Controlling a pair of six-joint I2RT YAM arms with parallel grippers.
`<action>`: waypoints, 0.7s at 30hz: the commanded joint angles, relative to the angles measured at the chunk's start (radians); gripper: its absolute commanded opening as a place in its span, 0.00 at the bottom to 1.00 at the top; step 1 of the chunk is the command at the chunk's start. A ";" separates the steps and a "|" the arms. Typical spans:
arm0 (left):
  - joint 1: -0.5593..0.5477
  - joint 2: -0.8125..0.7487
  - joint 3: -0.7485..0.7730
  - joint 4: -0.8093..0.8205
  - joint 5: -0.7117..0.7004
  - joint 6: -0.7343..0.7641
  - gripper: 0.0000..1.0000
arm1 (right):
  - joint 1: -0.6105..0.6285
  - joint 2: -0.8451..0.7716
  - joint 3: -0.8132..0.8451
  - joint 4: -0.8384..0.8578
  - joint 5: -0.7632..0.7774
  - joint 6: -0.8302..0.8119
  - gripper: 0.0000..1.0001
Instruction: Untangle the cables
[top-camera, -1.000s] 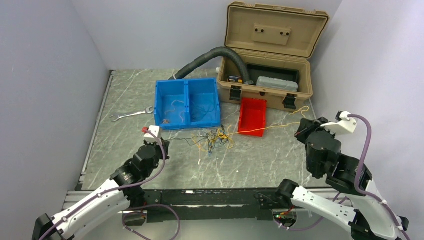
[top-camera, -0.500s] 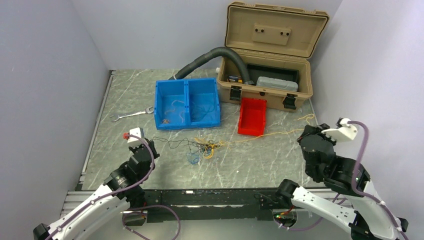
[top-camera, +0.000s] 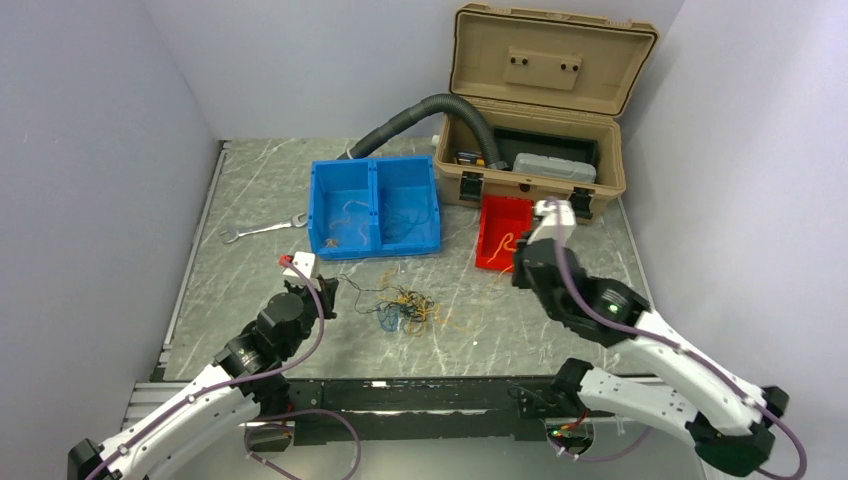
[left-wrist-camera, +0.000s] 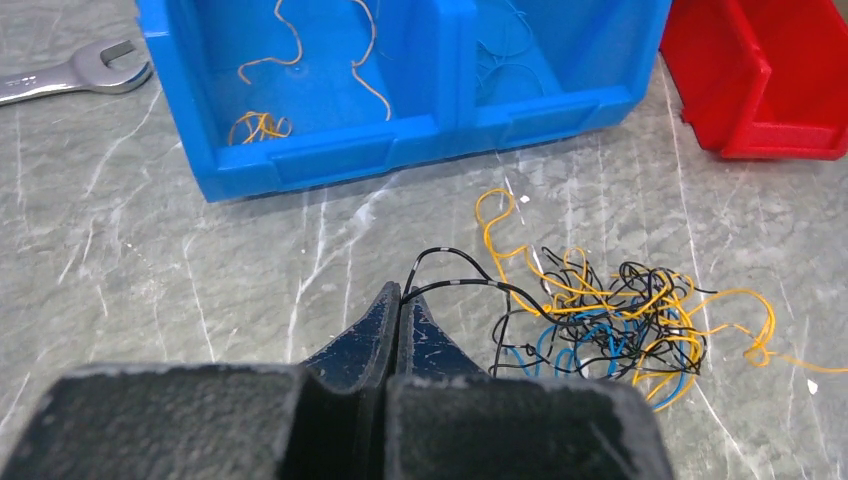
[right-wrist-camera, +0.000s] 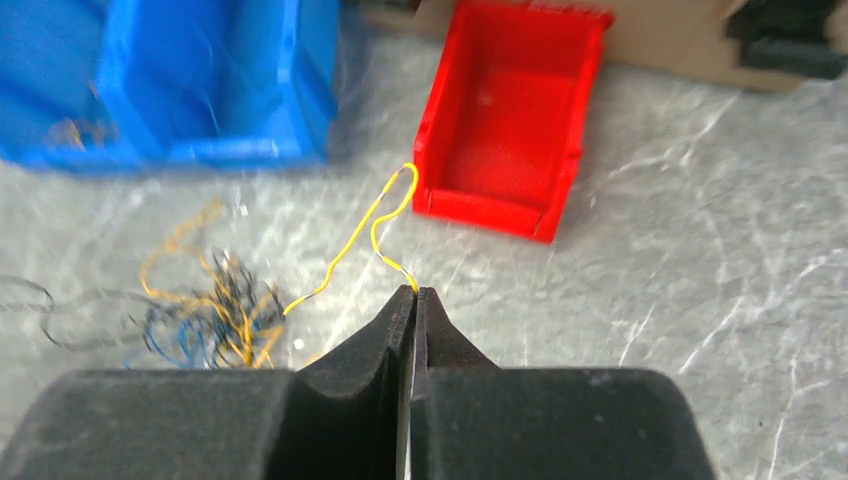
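Note:
The cables lie as a small tangle of yellow, black and blue wires on the table in front of the blue bin; the tangle also shows in the left wrist view and, blurred, in the right wrist view. My left gripper is shut on a black wire that runs right into the tangle; in the top view it sits left of the tangle. My right gripper is shut on the end of a yellow wire and holds it up near the red bin, as the top view shows.
A blue two-compartment bin holds a few loose wires. The red bin stands beside it. An open tan toolbox with a grey corrugated hose stands at the back. A wrench lies at the left.
My right arm swung from the right table edge leftward to the red bin with the yellow wire. My left gripper pulled back left, then came forward again; the tangle shifted left and bunched up.

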 joint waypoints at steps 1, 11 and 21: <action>0.003 0.013 0.001 0.068 0.063 0.041 0.00 | 0.000 0.117 -0.043 0.060 -0.202 -0.039 0.10; 0.002 0.022 0.004 0.072 0.069 0.044 0.00 | 0.001 0.191 -0.088 0.068 -0.246 -0.001 0.40; 0.003 0.043 0.008 0.076 0.081 0.046 0.00 | 0.000 0.189 -0.217 0.284 -0.490 -0.040 0.71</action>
